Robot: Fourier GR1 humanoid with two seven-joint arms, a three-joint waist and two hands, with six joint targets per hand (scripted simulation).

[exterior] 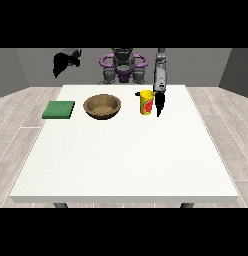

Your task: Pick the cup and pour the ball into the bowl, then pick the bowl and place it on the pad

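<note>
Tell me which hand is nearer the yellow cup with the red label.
The hand at the view's right, hanging right beside the yellow cup with the red label. The hand at the view's left is raised far off, beyond the bowl.

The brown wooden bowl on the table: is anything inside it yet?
The brown wooden bowl shows only its own speckled brown inside; no ball lies there. The yellow cup stands upright beside it, and its wall hides whatever it holds.

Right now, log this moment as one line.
cup upright on table | hand at view's right beside cup | bowl unmoved | pad bare
</note>
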